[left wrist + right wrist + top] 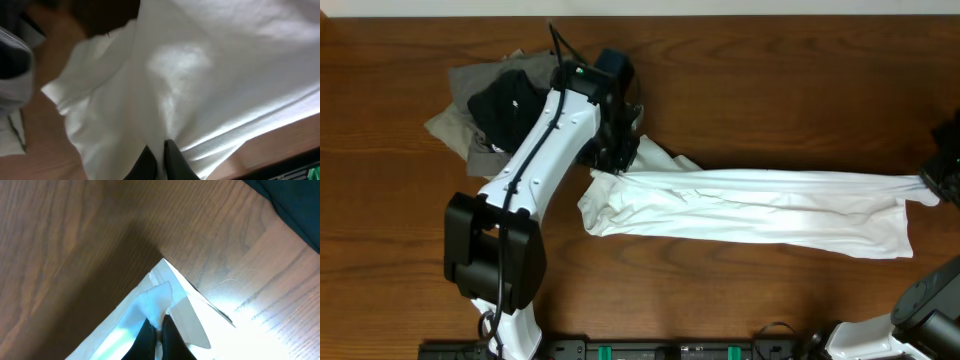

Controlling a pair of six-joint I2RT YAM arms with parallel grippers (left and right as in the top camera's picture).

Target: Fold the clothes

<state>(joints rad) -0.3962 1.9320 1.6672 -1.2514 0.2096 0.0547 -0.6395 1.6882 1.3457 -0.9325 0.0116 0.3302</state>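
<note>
The white T-shirt (750,205) lies drawn out in a long band across the wooden desk (770,60), running from near its middle to the right edge. It is stretched because each end is pinched. The left gripper (613,162) has its jaws closed on a bunched fold at the shirt's left end, and the right gripper (938,182) is clamped tight on a corner at the right edge. The pull probably serves to flatten the cloth for folding. The fabric is thin, soft and plain, with long lengthwise creases. A heap of grey-olive garments (450,130) with a black garment (505,100) on top sits at the far left corner.
</note>
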